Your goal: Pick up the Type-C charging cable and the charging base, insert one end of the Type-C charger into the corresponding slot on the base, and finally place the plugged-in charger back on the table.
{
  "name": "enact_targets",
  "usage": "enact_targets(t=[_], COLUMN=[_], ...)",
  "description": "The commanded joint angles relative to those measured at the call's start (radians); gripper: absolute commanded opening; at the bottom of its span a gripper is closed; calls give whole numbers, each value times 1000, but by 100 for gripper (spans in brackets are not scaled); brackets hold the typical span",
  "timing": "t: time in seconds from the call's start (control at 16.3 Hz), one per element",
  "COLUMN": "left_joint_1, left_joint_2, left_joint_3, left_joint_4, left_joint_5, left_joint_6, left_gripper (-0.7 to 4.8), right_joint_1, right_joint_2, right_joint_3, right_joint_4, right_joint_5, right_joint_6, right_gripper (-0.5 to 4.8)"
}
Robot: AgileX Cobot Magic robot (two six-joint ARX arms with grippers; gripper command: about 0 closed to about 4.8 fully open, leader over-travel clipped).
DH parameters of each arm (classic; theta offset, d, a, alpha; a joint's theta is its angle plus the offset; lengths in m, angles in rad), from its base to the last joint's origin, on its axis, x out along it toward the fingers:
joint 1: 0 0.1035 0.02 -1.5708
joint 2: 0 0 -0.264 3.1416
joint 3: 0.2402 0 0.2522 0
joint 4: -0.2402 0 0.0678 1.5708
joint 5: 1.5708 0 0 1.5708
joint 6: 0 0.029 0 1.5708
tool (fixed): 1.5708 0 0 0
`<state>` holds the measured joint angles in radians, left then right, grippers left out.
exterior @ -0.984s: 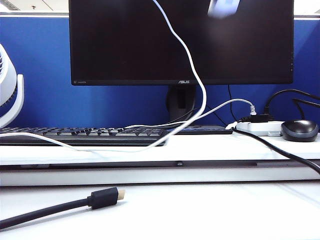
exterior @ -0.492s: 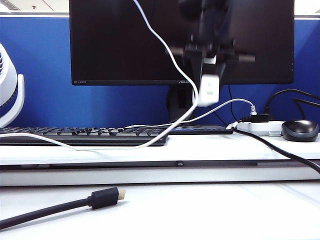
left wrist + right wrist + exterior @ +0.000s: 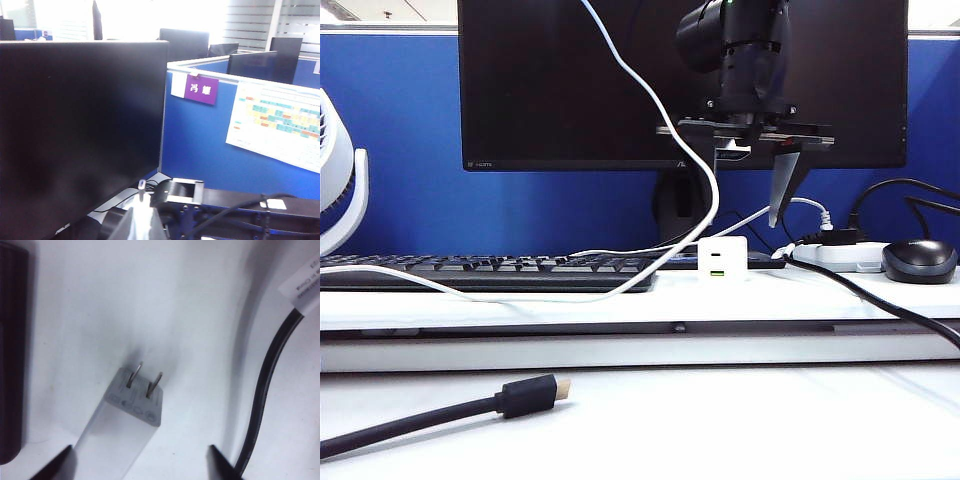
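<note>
From my remote seat, the Type-C charging cable (image 3: 660, 95) hung from twelve o'clock, curving down to the charging base (image 3: 722, 258) standing on the table (image 3: 640, 425) shelf step. At one o'clock above it my right gripper (image 3: 740, 205) hovered, jaws spread, grasping nothing. My left gripper (image 3: 142, 220) sat clenched near the monitor (image 3: 75, 135).

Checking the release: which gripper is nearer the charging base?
Right. The right gripper hangs open just above the charging base on the shelf; the left gripper is outside the exterior view, up near the monitor.
</note>
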<state>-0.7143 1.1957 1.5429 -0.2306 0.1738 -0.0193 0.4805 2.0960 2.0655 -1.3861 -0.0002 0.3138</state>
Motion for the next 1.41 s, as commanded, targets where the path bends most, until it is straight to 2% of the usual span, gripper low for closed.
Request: enact_targets(t=[0.06, 0.12, 0.18, 0.25, 0.31, 0.74, 0.92, 1.11, 1.41], left_joint_1=[0, 0, 0, 0, 0, 0, 0, 0, 0], left_joint_2=[-4, -4, -4, -4, -4, -4, -4, -4, -4], left_joint_3=[3, 3, 3, 3, 3, 3, 3, 3, 3], left_joint_4=[5, 4, 4, 4, 4, 4, 4, 4, 3], left_joint_5=[3, 3, 3, 3, 3, 3, 3, 3, 3], left_joint_6=[0, 0, 0, 0, 0, 0, 0, 0, 0], left_gripper=[-5, -5, -5, -5, -5, -5, -5, -5, -5], right_joint_1=[5, 7, 7, 8, 8, 13, 15, 15, 14], right_joint_2=[-7, -7, -6, -6, -6, 8, 32, 33, -4], right_joint_3=[5, 5, 5, 5, 5, 4, 4, 3, 5], right_joint_4=[3, 3, 3, 5, 13, 127, 68, 3, 2], right_joint_5=[-40, -125, -205, -235, -238, -323, -310, -198, -101], right_joint_6=[0, 1, 13, 30, 34, 26, 32, 34, 33], right_gripper=[324, 320, 268, 222, 202, 202, 202, 203, 203])
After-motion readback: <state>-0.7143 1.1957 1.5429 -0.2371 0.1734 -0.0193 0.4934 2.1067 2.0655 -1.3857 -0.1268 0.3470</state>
